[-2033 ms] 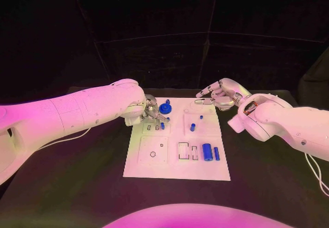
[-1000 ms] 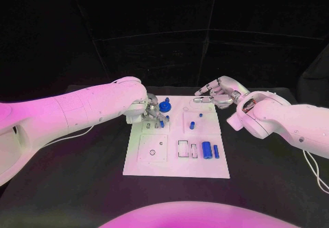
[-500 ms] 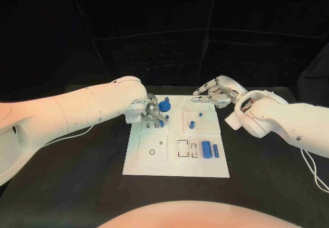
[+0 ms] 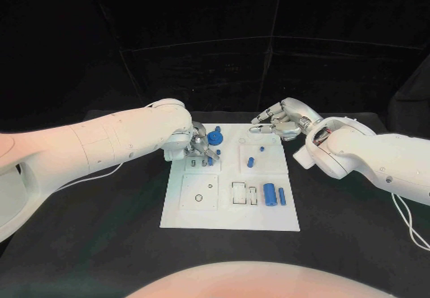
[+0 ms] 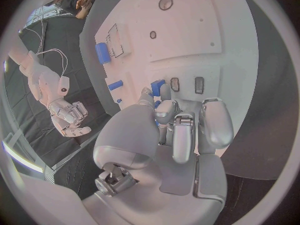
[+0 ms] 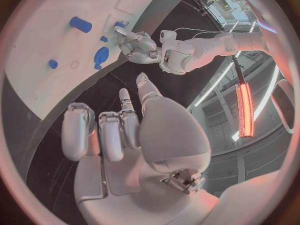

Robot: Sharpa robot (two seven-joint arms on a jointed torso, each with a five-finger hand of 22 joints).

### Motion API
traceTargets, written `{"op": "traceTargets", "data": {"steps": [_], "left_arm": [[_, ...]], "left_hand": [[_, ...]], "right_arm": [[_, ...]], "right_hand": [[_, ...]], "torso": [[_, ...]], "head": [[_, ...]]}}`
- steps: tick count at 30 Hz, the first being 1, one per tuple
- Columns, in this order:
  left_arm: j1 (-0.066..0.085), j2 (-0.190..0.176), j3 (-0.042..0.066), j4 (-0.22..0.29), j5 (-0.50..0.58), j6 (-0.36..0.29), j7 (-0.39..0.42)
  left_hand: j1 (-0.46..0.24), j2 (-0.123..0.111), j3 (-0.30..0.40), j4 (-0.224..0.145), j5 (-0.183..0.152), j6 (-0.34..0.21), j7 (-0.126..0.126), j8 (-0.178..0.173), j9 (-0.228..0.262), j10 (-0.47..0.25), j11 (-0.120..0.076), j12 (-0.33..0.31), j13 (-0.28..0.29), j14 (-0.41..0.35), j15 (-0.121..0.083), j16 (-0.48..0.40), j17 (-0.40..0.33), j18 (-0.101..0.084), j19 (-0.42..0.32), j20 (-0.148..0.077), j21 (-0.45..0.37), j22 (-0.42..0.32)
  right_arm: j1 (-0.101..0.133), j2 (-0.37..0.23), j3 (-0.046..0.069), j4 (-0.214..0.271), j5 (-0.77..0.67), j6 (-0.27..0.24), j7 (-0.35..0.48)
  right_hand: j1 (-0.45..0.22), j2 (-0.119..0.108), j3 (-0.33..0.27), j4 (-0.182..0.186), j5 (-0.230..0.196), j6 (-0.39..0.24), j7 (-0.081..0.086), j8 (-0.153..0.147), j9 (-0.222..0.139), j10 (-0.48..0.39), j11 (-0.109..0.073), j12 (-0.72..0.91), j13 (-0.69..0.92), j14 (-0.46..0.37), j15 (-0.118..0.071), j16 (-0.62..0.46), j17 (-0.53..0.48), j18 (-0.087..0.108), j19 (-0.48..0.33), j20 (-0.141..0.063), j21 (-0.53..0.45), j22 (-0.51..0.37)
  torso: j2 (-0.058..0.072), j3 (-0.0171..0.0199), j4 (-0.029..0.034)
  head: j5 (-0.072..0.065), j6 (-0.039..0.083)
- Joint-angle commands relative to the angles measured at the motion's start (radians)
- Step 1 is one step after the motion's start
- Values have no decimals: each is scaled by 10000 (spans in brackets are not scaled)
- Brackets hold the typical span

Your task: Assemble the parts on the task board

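Observation:
The white task board [image 4: 202, 214] lies mid-table. My left hand [image 4: 199, 146] is over its far left part, beside the blue gear [image 4: 215, 138]. It pinches a small blue peg [image 4: 210, 161] between thumb and a finger, just above two small slots [image 5: 199, 84]; the peg [image 5: 158, 88] shows at the fingertips. My right hand [image 4: 277, 124] hovers over the board's far right corner, fingers loosely apart and holding nothing. On the board sit a short blue cylinder [image 4: 251, 163], a tiny blue peg [image 4: 261, 149], a thick blue cylinder [image 4: 269, 195] and a slim blue one [image 4: 282, 197].
Rectangular slots [image 4: 239, 194] and a round hole [image 4: 198, 198] lie in the board's near half. Black table [image 4: 89, 236] surrounds the board on all sides. From the right wrist I see the gear [image 6: 101, 55], the short cylinder [image 6: 81, 24] and my left hand [image 6: 140, 47].
The left hand has stayed at the slots with the peg, shifting only slightly. The right hand has drifted a little to the left over the board's far corner.

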Motion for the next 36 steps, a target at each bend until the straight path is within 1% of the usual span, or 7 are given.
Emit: {"op": "traceTargets", "data": {"steps": [1, 9, 12, 15, 20, 27, 36], "left_arm": [[3, -22, 3, 102, -57, 136, -59], [-13, -216, 4, 416, -57, -73, -62], [-15, -324, 5, 551, -57, -206, -38], [-16, -464, 7, 726, -57, -423, 17], [-14, -690, 11, 1029, -55, -725, 114], [-13, -996, 17, 1515, -53, -1320, 201], [-40, -1363, 11, 1973, -132, -2299, 435]], "left_hand": [[227, 9, 215, -101, 29, -128, 13, 27, 2, -41, -37, -20, -81, 1037, -65, 31, 2634, -91, -27, -45, 16, -23], [1262, 206, 1580, -880, 33, -327, 2, -299, -180, -265, -82, -317, -346, 1037, -113, 31, 2634, -75, -76, -107, -14, -40], [1290, 60, 2603, -1140, 77, -334, 43, -429, -261, -280, -61, -417, -421, 1037, -69, 31, 2634, -73, -89, -94, -17, -21], [990, -322, 3922, -1369, 91, -325, 92, -440, -260, -238, -27, -463, -452, 1037, -29, 31, 2634, -77, -91, -57, -10, 18], [-394, -1428, 7040, -1755, 67, -362, 105, -110, -12, -84, -5, -400, -422, 1037, -22, 31, 2634, -83, -79, -3, 1, 104], [-892, -1655, 7906, -1912, 59, -413, 90, 121, 155, 1, -6, -308, -345, 1037, -25, 31, 2634, -91, -51, -7, 28, 173], [-971, -1739, 8189, -2035, 62, -441, 77, 202, 215, 23, -8, -290, -338, 1037, -34, 31, 2634, -104, -21, -11, 66, 242]], "right_arm": [[20, 23, 6, -6, -33, 64, 35], [20, 57, 6, -106, -33, 81, 43], [20, 66, 6, -142, -33, 89, 44], [20, 72, 6, -177, -33, 95, 45], [19, 75, 6, -218, -34, 97, 48], [19, 40, 6, -276, -34, 139, 72], [20, -9, 6, -307, -34, 149, 84]], "right_hand": [[-100, 25, -63, 12, 49, 17, 20, 64, -7, 128, -6, -57, 1363, 749, -27, -63, 1285, -121, -26, -22, -35, -14], [-98, 30, -67, 14, 56, 20, 18, 68, -6, 129, -7, -55, 1364, 749, -27, -64, 1283, -121, -27, -22, -36, -15], [-98, 30, -67, 14, 56, 20, 18, 68, -6, 129, -7, -55, 1364, 749, -27, -64, 1283, -121, -27, -22, -36, -15], [-92, 40, -71, 17, 73, 24, 17, 74, -5, 123, -9, -64, 1357, 747, -28, -67, 1278, -119, -31, -23, -39, -21], [-90, 43, -72, 17, 77, 25, 16, 75, -5, 123, -9, -62, 1358, 747, -28, -69, 1276, -118, -34, -23, -42, -27], [-87, 44, -74, 17, 77, 26, 16, 76, -5, 119, -10, -69, 1352, 746, -29, -71, 1272, -119, -33, -23, -40, -23], [-86, 42, -79, 16, 78, 26, 15, 78, -4, 114, -10, -76, 1346, 744, -29, -75, 1263, -118, -35, -23, -43, -28]], "torso": [[1, -2, 0], [2, -4, 18], [-3, -6, 16], [-3, -3, 13], [-3, 8, 12], [-12, 1, 78], [-19, -5, 71]], "head": [[17, -9], [3, -40], [-4, -45], [4, -57], [152, -17], [175, -11], [186, -20]]}}
